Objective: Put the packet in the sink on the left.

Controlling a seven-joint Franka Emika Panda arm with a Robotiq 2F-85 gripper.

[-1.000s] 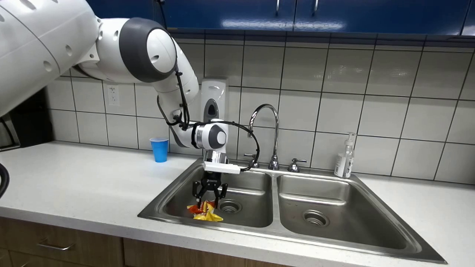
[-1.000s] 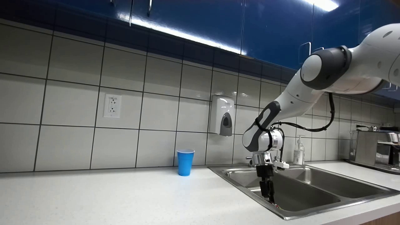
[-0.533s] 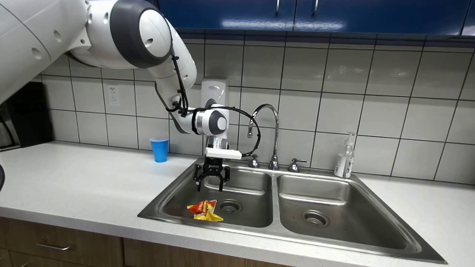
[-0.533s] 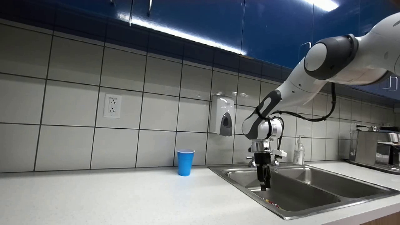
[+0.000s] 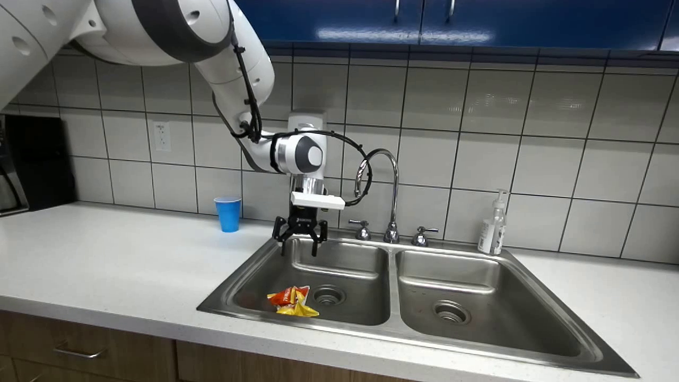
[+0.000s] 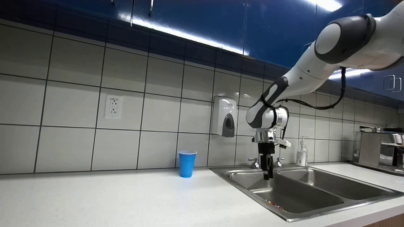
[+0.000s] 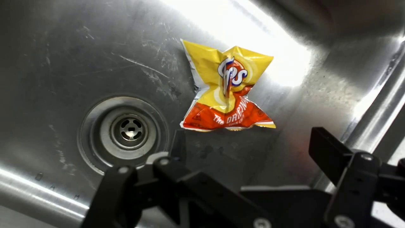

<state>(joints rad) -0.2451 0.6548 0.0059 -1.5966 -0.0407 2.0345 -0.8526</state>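
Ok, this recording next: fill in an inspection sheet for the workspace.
Surface: white counter with a two-basin steel sink set in.
Job's things: packet lying in the left basin, beside the drain.
Clutter: blue cup on the counter; pump bottle at the sink's back edge.
End effector: jaws apart above the left basin, nothing held.
Cables: black cable strapped to the arm, sagging below it in an exterior view.
Surroundings: tiled wall, blue cabinets, wall dispenser, faucet.

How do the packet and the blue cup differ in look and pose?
The packet is printed yellow and red; the cup has plain blue sides. The packet lies crumpled in the sink; the cup stands upright on the counter. Neither touches the open gripper.
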